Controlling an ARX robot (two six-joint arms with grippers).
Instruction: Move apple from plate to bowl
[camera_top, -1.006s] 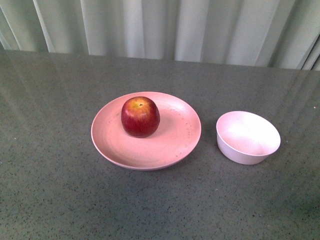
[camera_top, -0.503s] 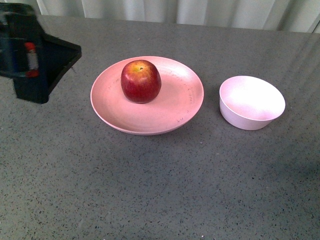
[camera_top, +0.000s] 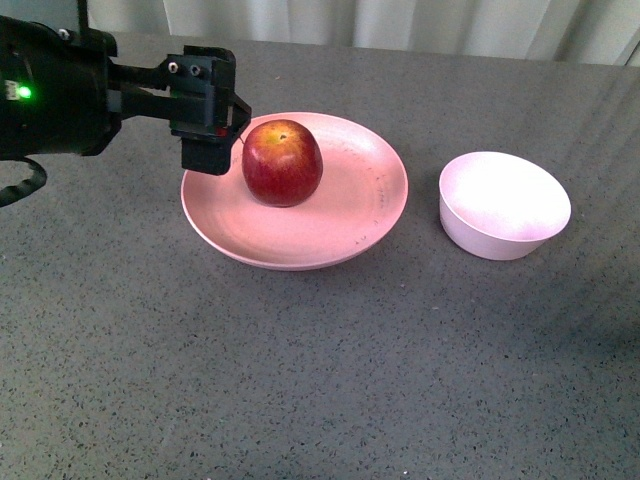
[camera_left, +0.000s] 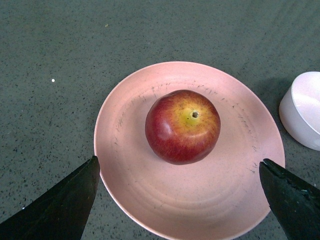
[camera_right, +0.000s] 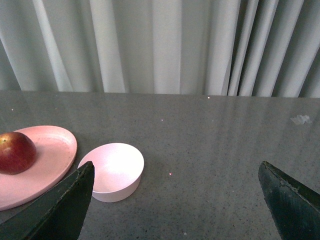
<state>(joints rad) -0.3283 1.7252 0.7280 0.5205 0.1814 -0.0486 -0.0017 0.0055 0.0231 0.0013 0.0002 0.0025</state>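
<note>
Beside the apple (camera_top: 282, 162) on the plate (camera_top: 350, 225), the left tool (camera_top: 210, 140) is held wide open and empty, presumably so the fruit can be straddled; the bowl (camera_top: 490, 240) is seen empty.

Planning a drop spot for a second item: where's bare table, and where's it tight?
Free: the broad table strip in front of plate and bowl, and the table right of the bowl. Narrower gap between plate and bowl. Crowded: plate's left edge, where the open left gripper hangs beside the apple.
</note>
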